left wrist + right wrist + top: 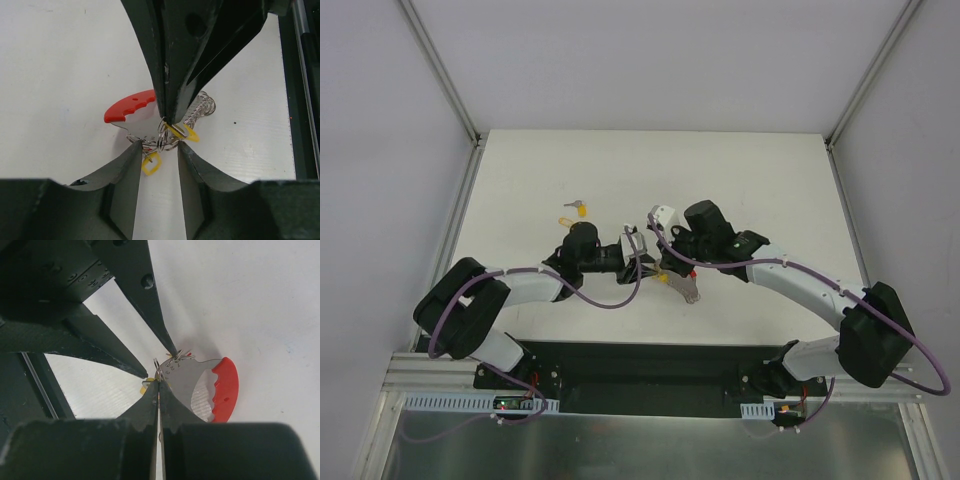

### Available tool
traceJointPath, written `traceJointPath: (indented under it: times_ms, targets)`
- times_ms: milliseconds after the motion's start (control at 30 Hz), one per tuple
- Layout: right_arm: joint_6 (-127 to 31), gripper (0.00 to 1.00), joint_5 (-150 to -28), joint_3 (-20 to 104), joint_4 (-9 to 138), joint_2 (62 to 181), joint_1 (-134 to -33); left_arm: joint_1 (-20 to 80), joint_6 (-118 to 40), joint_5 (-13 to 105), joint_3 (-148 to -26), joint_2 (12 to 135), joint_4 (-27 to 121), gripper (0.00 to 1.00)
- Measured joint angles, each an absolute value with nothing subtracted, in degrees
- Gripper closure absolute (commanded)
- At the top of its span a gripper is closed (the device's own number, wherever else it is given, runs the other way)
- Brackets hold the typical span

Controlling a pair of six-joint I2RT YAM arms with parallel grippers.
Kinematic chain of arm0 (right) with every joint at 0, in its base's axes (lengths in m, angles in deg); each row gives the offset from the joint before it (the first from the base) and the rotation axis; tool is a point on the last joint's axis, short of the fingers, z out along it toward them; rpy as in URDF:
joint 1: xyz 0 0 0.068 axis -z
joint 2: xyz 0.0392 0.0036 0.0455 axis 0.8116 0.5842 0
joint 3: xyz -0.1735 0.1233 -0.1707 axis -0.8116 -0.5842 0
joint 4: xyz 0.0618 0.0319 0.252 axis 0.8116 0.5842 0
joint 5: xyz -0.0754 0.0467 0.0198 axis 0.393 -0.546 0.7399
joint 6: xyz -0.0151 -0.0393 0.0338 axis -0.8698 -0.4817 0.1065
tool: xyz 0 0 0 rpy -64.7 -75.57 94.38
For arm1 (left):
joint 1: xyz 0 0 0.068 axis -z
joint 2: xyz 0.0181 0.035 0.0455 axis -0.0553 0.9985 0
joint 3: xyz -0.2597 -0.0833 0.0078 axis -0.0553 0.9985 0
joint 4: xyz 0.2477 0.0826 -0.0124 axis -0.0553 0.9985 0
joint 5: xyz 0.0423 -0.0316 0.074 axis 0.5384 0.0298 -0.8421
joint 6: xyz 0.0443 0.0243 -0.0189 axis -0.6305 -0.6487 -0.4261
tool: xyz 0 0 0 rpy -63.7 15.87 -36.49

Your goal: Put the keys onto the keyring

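Note:
The keyring's red curved loop (130,106) on a silver plate lies between both grippers, its row of thin wire rings behind; it also shows in the right wrist view (225,390) and the top view (688,290). My right gripper (158,382) is shut on a thin wire ring (156,365) at the plate's edge, with a yellow-headed key (186,132) at its tips. My left gripper (158,145) is open, its fingertips either side of the ring cluster. Another yellow key head (151,163) hangs between the left fingers. Two loose keys (578,208) lie on the table to the left.
The white table (770,180) has metal frame posts at its back corners and side walls close by. Purple cables loop from both arms over the near part. A white block (664,215) sits on the right arm's wrist.

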State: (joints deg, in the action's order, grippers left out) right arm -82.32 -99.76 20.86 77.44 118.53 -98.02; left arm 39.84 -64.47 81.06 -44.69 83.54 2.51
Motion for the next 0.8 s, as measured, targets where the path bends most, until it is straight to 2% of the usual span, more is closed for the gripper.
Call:
traceJointPath:
  times_ms: [233,400,500,800]
  targets:
    - [-82.32,0.99,-99.76,20.86,77.61,118.42,-98.07,39.84,-65.37,82.77,-46.7,84.13,3.73,0.86]
    - [-82.32,0.99,-99.76,20.86,77.81,118.4,-98.09,39.81,-65.41,83.05,-47.38,85.16,4.67,0.89]
    - [-82.32,0.99,-99.76,20.86,77.85,118.4,-98.09,39.84,-65.39,83.4,-47.6,85.45,5.07,1.0]
    - [-81.58,0.99,-98.41,20.86,77.85,117.96,-98.18,39.84,-65.17,82.66,-47.71,84.11,6.38,1.0]
